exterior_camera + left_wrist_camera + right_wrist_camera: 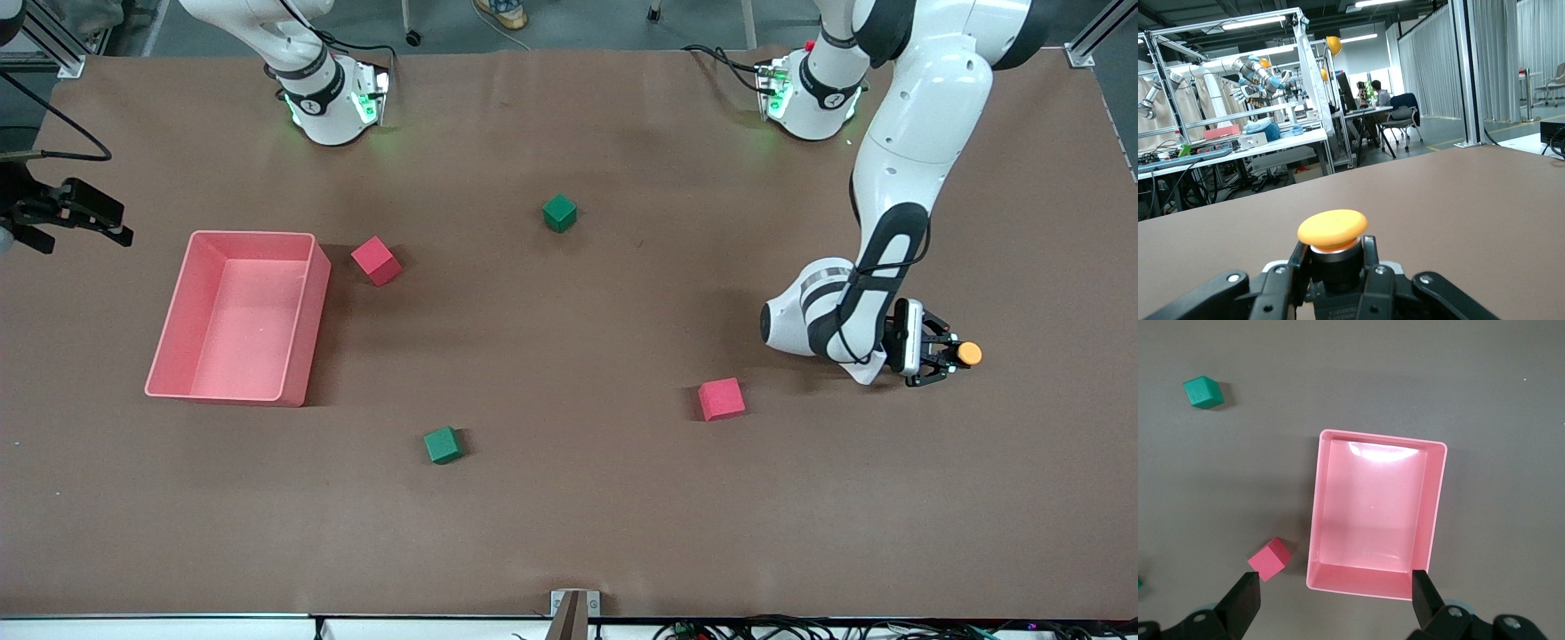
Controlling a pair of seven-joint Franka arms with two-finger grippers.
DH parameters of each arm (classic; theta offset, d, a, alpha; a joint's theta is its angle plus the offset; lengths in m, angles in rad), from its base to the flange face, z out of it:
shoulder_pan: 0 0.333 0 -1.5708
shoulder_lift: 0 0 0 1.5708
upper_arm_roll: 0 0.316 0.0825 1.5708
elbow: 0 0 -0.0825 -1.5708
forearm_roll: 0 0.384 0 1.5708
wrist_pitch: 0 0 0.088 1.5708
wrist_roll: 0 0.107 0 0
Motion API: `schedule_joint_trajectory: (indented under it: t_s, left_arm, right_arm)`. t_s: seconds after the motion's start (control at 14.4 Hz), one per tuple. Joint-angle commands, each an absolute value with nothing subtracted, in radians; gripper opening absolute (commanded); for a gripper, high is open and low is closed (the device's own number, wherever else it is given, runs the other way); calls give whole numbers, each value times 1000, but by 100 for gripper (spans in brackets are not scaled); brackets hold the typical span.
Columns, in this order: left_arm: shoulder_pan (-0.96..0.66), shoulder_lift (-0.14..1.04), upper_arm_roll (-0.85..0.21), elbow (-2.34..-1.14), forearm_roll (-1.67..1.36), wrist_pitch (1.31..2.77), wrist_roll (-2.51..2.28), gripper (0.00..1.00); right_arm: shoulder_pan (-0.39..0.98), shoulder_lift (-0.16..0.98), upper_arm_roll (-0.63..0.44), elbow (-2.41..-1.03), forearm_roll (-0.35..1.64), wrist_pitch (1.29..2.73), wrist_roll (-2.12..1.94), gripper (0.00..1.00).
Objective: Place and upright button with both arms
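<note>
- One step looks done: left gripper (944, 354) is clamped on the button (967, 354), low over the table's (569, 498) left-arm end, orange cap pointing up.
- Upright, but not yet set down.
- Right gripper (1335, 600), fingers wide and empty, waits above the pink bin (1431, 513).

The button (967, 354), orange round cap on a dark body, is clamped by the left gripper (944, 354) (cap pointing up) toward the left arm's end of the table.
</note>
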State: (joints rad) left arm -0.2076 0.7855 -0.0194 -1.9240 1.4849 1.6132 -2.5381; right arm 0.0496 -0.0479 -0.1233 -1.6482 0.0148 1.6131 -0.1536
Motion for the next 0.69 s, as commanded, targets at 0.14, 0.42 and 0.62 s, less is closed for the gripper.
schedule_joint_trajectory:
  t_s: [0.14,0.42,0.62]
  left_arm:
    - [-204,837,-17,-1904,1532,1594,-2605,0]
    - [-190,857,-17,-1901,1545,1600,-2622,1]
    - [-192,880,-17,-1881,1545,1600,-2657,2]
  right_arm:
    - [44,-64,-126,-1657,11,1621,-169,100]
    - [46,-64,-126,-1657,12,1618,-169,100]
    - [46,-64,-126,-1657,11,1618,-169,100]
